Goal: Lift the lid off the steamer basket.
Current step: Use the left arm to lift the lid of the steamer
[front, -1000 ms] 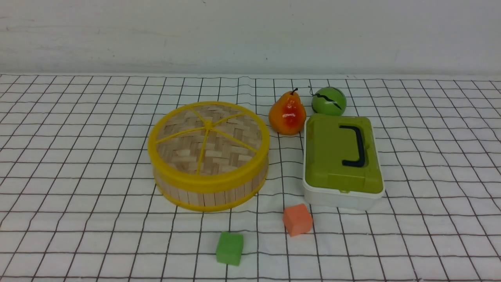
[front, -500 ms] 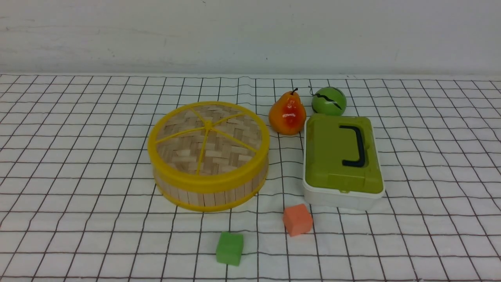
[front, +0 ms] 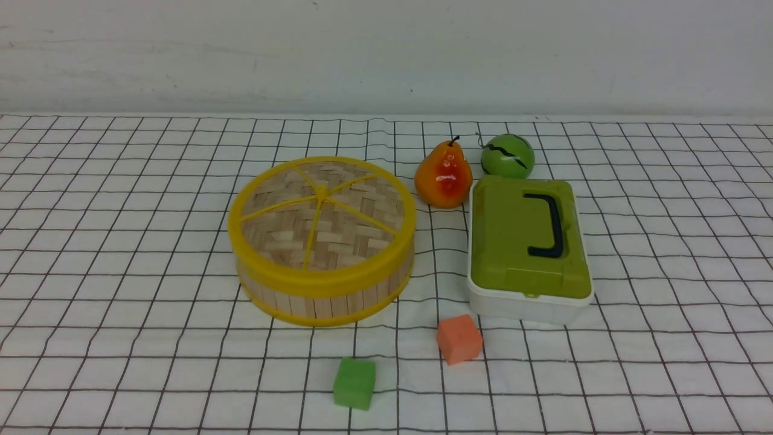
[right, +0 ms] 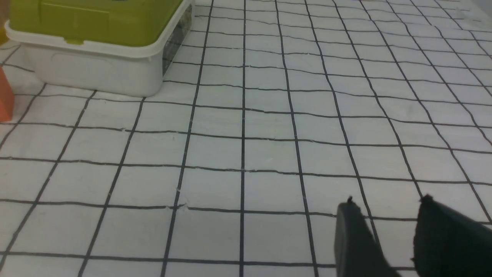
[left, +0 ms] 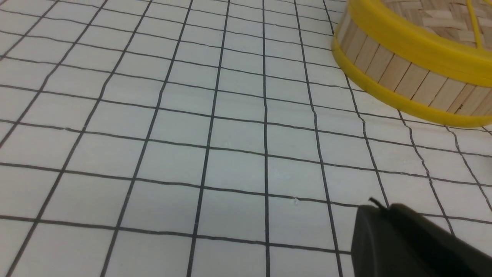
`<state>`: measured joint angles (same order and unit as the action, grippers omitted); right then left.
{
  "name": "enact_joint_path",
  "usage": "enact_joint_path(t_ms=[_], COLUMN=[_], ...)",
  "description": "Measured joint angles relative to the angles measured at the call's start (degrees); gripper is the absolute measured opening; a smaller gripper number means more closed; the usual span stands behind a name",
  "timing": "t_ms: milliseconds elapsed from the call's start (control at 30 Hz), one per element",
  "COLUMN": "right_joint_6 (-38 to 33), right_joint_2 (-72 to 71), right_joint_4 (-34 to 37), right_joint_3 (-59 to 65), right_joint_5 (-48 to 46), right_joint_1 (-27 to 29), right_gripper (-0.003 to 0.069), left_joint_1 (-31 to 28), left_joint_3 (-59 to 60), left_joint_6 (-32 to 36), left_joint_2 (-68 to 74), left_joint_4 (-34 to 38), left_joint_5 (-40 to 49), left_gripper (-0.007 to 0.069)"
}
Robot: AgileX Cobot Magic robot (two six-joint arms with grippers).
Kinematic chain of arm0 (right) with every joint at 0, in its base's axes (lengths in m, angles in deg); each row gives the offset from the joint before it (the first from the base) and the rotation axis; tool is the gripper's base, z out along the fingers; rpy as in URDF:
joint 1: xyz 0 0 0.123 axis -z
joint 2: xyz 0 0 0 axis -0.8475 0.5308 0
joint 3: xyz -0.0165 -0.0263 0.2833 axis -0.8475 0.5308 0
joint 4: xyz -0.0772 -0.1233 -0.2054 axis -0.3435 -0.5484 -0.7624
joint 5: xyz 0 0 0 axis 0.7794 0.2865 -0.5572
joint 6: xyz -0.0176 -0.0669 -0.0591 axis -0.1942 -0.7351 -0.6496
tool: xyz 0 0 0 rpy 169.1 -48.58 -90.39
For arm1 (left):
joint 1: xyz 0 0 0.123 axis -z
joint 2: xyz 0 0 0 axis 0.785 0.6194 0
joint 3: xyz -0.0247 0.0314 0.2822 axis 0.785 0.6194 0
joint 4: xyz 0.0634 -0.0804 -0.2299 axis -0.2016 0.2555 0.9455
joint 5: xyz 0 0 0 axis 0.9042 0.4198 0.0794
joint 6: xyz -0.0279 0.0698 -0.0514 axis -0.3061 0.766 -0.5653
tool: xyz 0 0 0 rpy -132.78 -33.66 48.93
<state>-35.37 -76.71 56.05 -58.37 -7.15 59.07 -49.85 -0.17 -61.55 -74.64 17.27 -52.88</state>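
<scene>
The lid (front: 320,211), a flat woven-bamboo disc with a yellow rim and yellow spokes, sits on the steamer basket (front: 326,302) left of the table's centre. Neither gripper shows in the front view. In the left wrist view the basket's slatted wall (left: 388,65) and part of the lid (left: 434,19) show, well apart from my left gripper (left: 384,209). Its two dark fingers are pressed together over bare cloth and hold nothing. My right gripper (right: 388,204) is open and empty, with a gap between its fingers, over bare cloth.
A pear (front: 444,175) and a green ball (front: 507,156) stand behind a white box with a green lid (front: 528,241), right of the basket. An orange cube (front: 459,338) and a green cube (front: 354,382) lie in front. The box (right: 96,65) shows in the right wrist view.
</scene>
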Motion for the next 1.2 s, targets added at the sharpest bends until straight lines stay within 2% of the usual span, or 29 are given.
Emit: enact_joint_path(t_ms=[267, 400, 667, 800, 900, 1000, 1133, 1200], right_joint_6=[0.00, 0.00, 0.00, 0.00, 0.00, 0.00, 0.00, 0.00], right_joint_2=[0.00, 0.00, 0.00, 0.00, 0.00, 0.00, 0.00, 0.00], right_joint_4=[0.00, 0.00, 0.00, 0.00, 0.00, 0.00, 0.00, 0.00], right_joint_3=[0.00, 0.00, 0.00, 0.00, 0.00, 0.00, 0.00, 0.00], right_joint_5=[0.00, 0.00, 0.00, 0.00, 0.00, 0.00, 0.00, 0.00], right_joint_1=[0.00, 0.00, 0.00, 0.00, 0.00, 0.00, 0.00, 0.00], right_gripper=[0.0239, 0.0239, 0.0239, 0.0239, 0.0239, 0.0239, 0.0239, 0.0239], left_joint_1=[0.00, 0.00, 0.00, 0.00, 0.00, 0.00, -0.11, -0.11], left_joint_3=[0.00, 0.00, 0.00, 0.00, 0.00, -1.53, -13.47, -17.87], left_joint_6=[0.00, 0.00, -0.15, -0.49, -5.23, -10.98, -13.33, -12.38], left_joint_2=[0.00, 0.00, 0.00, 0.00, 0.00, 0.00, 1.45, 4.19], left_joint_4=[0.03, 0.08, 0.47, 0.67, 2.52, 3.50, 3.51, 3.46], left_joint_5=[-0.67, -5.48, -30.42, -38.57, -45.77, -46.37, -32.78, -26.09], left_gripper=[0.0039, 0.0041, 0.0052, 0.0056, 0.0057, 0.0051, -0.0013, -0.0013])
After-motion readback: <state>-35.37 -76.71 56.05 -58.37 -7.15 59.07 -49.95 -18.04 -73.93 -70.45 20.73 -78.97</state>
